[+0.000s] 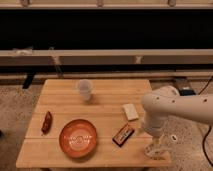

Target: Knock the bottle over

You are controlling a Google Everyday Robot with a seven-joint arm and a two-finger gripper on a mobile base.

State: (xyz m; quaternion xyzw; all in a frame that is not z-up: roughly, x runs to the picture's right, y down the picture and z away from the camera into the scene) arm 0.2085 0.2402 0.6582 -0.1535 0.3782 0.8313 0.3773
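The wooden counter (60, 150) carries everything. The arm reaches down over the counter's front right corner, its claw (156, 145) low there; I cannot tell its state. The bottle (151, 150) is at that corner, apparently tipping over to the right and touching or just beside the claw, so the knock looks done.

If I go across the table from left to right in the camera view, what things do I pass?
Dark red packet → orange plate → cup → dark snack bar → white block → bottle, with the gripper right at it, at the table's right front corner.
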